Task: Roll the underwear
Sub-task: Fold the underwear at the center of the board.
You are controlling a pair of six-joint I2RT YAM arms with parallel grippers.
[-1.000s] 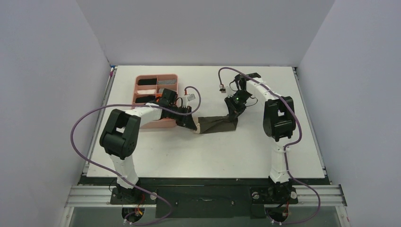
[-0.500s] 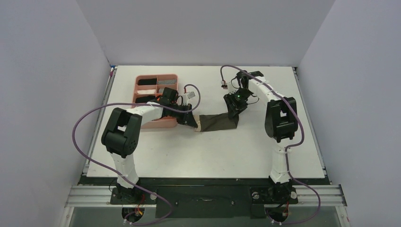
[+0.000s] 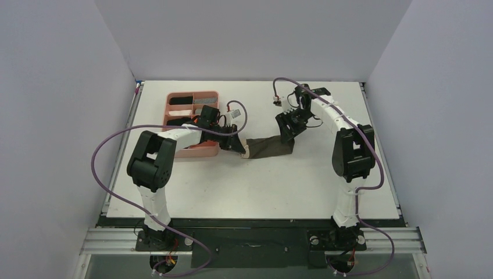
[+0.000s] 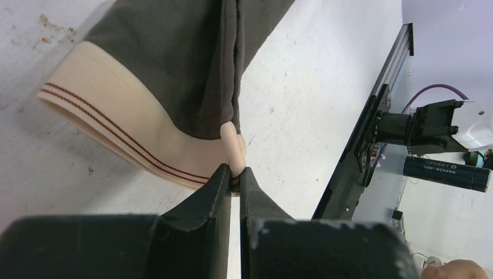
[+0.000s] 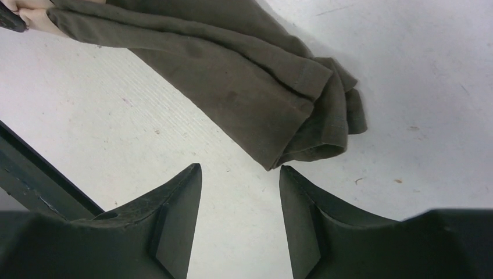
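The underwear lies stretched out flat on the white table, a dark grey-brown folded strip with a beige waistband at its left end. My left gripper is shut on a corner of the waistband, pinched between the fingertips. My right gripper is open and empty, just above the crumpled right end of the underwear, not touching it.
A pink tray with small rolled cloths stands left of the underwear, close behind my left arm. The table's near edge with a black rail shows in the left wrist view.
My right gripper has let go of the right end of the underwear and lifted back. My left gripper has shifted slightly toward the back of the table, still holding the waistband.
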